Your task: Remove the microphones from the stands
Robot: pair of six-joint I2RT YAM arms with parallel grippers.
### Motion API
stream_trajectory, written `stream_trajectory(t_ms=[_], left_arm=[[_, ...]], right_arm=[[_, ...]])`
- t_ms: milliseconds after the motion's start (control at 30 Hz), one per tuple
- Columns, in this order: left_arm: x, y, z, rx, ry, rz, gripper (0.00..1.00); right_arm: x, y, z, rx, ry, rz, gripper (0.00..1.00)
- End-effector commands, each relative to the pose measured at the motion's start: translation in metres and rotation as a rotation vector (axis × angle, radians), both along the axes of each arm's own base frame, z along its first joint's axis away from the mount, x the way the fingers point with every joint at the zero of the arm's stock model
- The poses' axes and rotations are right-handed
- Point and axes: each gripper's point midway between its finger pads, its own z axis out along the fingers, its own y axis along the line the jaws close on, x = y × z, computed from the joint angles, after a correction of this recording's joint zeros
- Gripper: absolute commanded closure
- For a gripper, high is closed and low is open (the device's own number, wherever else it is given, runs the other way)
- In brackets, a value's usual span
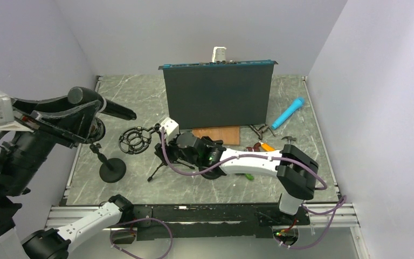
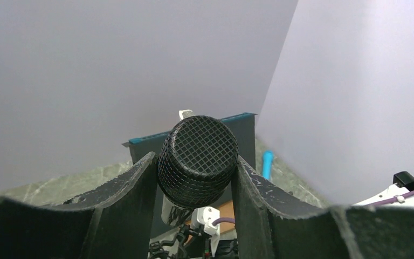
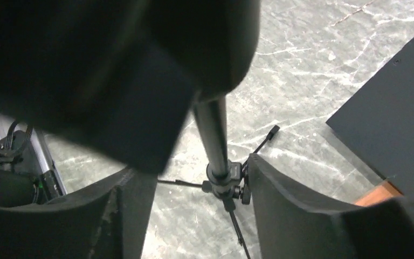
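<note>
In the right wrist view we see only a dark blur [image 3: 113, 70] covering the top of the stand [image 3: 217, 135]; the microphone [image 2: 198, 159] shows us just its front end.

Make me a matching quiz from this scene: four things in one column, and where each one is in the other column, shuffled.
1 black microphone
2 blue microphone
3 tripod stand
4 wooden board

A on the table, right of the dark panel
B between the right gripper's fingers
C flat in front of the dark panel
D clamped in the left gripper

Pairs: 1-D, 2-A, 3-B, 4-C
</note>
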Motion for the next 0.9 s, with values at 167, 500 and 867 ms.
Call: stream_trajectory(t_ms=[167, 500, 867], left_arm=[[0.011, -0.031, -0.025, -0.082, 0.083, -0.111, 1.00], [0.012, -0.066, -0.033, -0.100, 0.125, -0.275, 1.00], [0.009, -0.101, -0.064, -0.038, 0.222, -0.442, 1.00]], right_arm=[[-0.017, -0.028, 0.076, 0.068, -0.048, 0.013, 0.18], [-0.058, -0.070, 0.168, 0.211, -0.071, 0.133, 0.07], [-0.086, -0.083, 0.217, 0.265, -0.015, 0.240, 0.10]])
